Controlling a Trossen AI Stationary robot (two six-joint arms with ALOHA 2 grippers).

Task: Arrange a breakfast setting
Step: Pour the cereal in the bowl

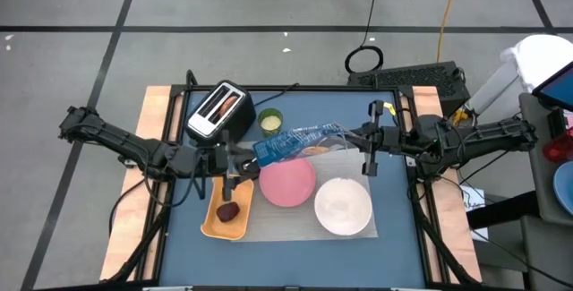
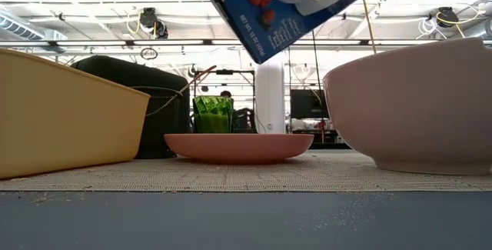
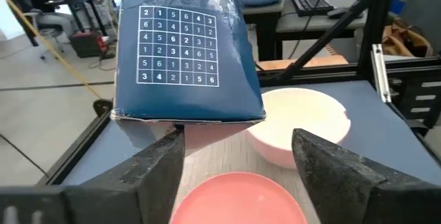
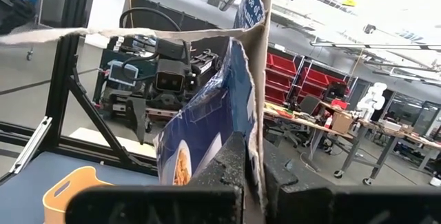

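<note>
My right gripper [image 1: 360, 139] is shut on a blue cereal box [image 1: 300, 141], which it holds tilted above the pink plate [image 1: 286, 184]; the box shows at the top of the low view [image 2: 292, 4]. My left gripper [image 3: 238, 169] is open just short of the box's lower end [image 3: 186, 117], over the plate's left rim; I cannot tell whether it touches the box. The white bowl [image 1: 343, 206] stands on the grey mat [image 1: 269, 228] beside the plate. A dark-red fruit [image 1: 228, 210] lies in the yellow tray [image 1: 215, 224]. A bagel [image 1: 224, 105] sticks out of the toaster [image 1: 210, 116]. No spoon shows. My right gripper pinches a cardboard flap at the box's open top end [image 4: 260, 107] between its two fingers [image 4: 231, 162]. It comes level from the table's right side. The box is lifted clear and slants down toward the left, its closed end lowest.
A green cup [image 1: 270, 121] stands behind the plate, next to the toaster. The yellow tray lies at the mat's left edge, below my left gripper. A cable runs over the table's far side. Frame posts stand at the table's sides.
</note>
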